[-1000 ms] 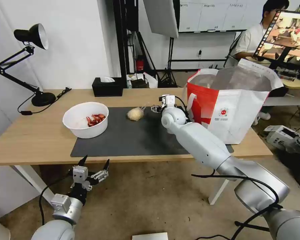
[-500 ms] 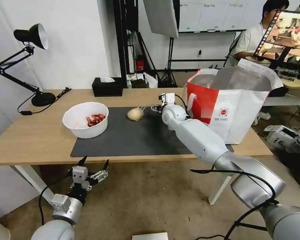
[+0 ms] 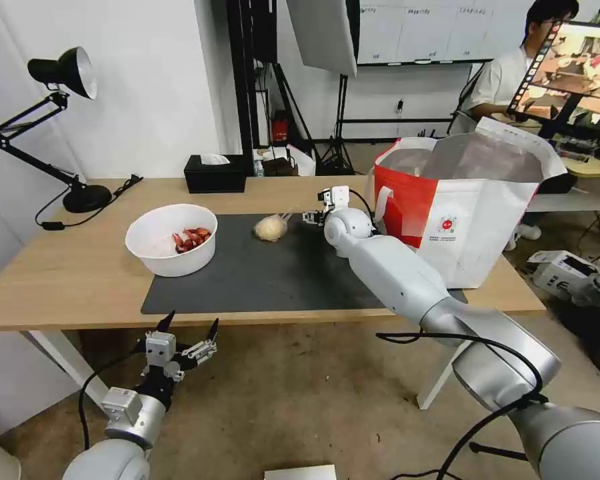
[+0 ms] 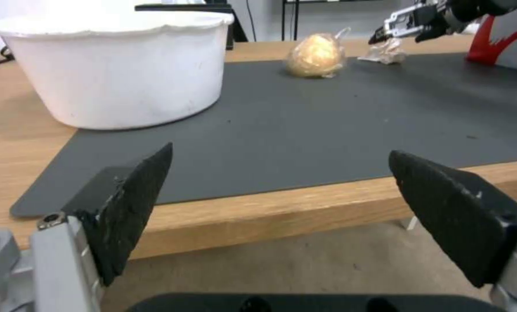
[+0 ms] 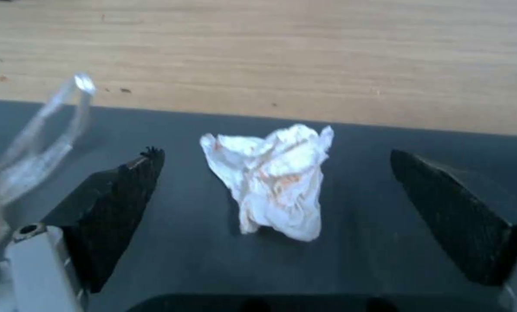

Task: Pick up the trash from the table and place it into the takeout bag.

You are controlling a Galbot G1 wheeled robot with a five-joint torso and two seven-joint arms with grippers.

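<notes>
**Right arm creeping in on the crumpled tissue**

The right gripper [image 5: 273,195] is hanging over the far edge of the dark mat [image 3: 260,273], fingers spread wide, with the crumpled white tissue [image 5: 273,180] lying between them, untouched, at the centre of the wrist frame. In the head view that gripper [image 3: 313,215] is sitting just right of centre, and over the last second the silver arm behind it has been shifting toward the upper left while the tips have barely moved, so this looks like a final lining-up rather than a grab. Nothing is being lifted yet.

The beige wrapped ball [image 3: 271,228] is resting just left of the gripper, and the white bowl [image 3: 171,240] of red shells is sitting at centre left. The takeout bag [image 3: 460,213] is standing open at the right of the table [image 3: 60,280]. The left gripper [image 3: 180,337] is waiting spread at lower left, below the table edge, unchanged.
</notes>
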